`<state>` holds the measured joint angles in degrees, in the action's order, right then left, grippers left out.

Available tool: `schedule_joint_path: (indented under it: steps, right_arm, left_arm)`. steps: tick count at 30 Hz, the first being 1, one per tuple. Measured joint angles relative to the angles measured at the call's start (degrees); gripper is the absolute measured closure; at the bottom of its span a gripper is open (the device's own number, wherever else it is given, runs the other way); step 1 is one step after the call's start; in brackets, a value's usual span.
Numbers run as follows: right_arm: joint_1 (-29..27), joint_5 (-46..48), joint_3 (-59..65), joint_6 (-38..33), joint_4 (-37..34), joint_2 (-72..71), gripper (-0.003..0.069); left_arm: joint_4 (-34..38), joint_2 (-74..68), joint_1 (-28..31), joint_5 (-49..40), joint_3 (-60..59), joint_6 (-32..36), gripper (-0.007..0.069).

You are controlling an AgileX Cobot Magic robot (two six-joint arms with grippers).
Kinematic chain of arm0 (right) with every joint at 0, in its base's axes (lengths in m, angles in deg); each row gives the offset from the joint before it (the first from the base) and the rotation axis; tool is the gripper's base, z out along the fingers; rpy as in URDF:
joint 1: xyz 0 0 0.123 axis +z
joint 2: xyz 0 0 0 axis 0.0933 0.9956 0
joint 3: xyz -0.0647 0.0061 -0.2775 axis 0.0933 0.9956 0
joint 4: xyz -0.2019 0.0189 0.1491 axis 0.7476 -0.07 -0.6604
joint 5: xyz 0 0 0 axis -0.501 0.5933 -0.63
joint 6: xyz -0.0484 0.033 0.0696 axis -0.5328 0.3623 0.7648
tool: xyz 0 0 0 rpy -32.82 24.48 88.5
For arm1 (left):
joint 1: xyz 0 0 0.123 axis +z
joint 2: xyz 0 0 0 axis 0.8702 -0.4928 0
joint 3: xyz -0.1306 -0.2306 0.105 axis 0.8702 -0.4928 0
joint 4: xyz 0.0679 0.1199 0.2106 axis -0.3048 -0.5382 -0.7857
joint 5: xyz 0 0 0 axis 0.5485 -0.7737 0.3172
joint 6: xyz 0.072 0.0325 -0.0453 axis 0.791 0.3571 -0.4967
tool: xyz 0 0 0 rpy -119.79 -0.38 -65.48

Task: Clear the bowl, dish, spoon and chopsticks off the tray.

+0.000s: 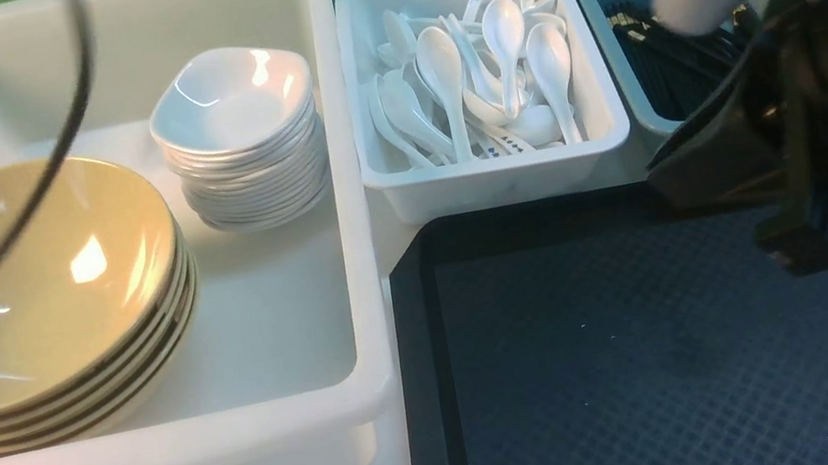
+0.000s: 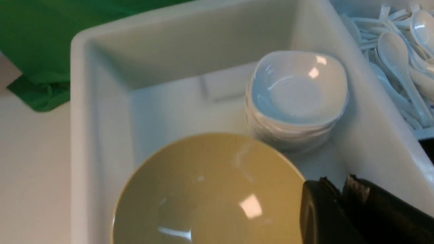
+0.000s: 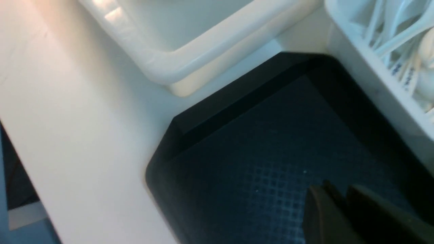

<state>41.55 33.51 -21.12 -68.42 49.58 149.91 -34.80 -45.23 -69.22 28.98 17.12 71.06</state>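
Left wrist view has the left gripper [image 2: 339,184] clenched on nothing, poised over the rim of the top bowl [image 2: 210,193]. That bowl sits on its stack in the white tub [image 2: 81,135], beside the stacked dish [image 2: 298,88]. The right gripper [image 3: 339,195], fingers all but together and empty, hangs over the tray [image 3: 257,142], whose visible surface is bare. Spoons [image 1: 441,74] fill the small white bin [image 1: 498,175]; chopsticks [image 1: 655,79] lie in the grey-blue bin [image 1: 598,21]. A low pull-back by the left arm could clip the bowl rim or tub wall and shift the stack. The right arm could nudge the grey-blue bin.
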Motion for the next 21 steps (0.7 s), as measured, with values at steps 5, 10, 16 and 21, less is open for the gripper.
schedule_joint_path:
  steps: [5,10,16,21]
  right_arm:
    - [0.00,-10.19,7.92,0.00,0.00,-8.17,0.0536]
    - [0.00,-24.58,20.05,0.00,-0.57,-18.23,0.0534]
    - [0.00,-36.66,30.65,0.00,-2.77,-30.74,0.0531]
    - [0.00,-39.82,33.57,0.00,-2.90,-33.88,0.0528]
  left_arm:
    - [-1.02,18.66,0.06,3.99,-21.21,-2.47,0.0635]
    - [-1.81,35.54,0.06,6.98,-37.27,-4.88,0.0634]
    - [-2.98,51.63,0.06,11.41,-47.96,-5.72,0.0634]
    - [-4.21,59.18,0.06,16.60,-51.25,-5.72,0.0636]
